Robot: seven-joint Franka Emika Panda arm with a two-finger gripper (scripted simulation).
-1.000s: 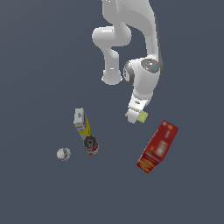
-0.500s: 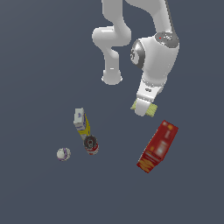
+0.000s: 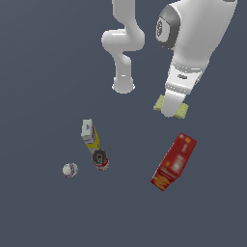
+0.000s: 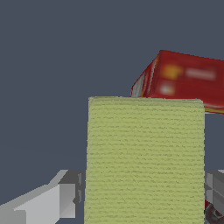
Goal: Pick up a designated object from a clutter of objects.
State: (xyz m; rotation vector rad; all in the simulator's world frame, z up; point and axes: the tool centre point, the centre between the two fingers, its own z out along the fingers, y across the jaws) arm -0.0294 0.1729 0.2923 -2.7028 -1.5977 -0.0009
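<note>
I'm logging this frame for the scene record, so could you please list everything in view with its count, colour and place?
sponge: 1, pale yellow-green, held between the gripper's fingers, off the floor, above the red box's upper end in the exterior view
red box: 1, red with yellow print, lying on the floor at the exterior view's right
box: 1, white and yellow, lying left of centre in the exterior view
can: 1, red with a dark top, at the bottom end of the white and yellow box
ball: 1, whitish, alone on the floor, on the exterior view's left of the can
floor: 1, dark grey-blue, under everything
arm: 1, white, base at upper centre
gripper: 1, white and grey, shut on the sponge
</note>
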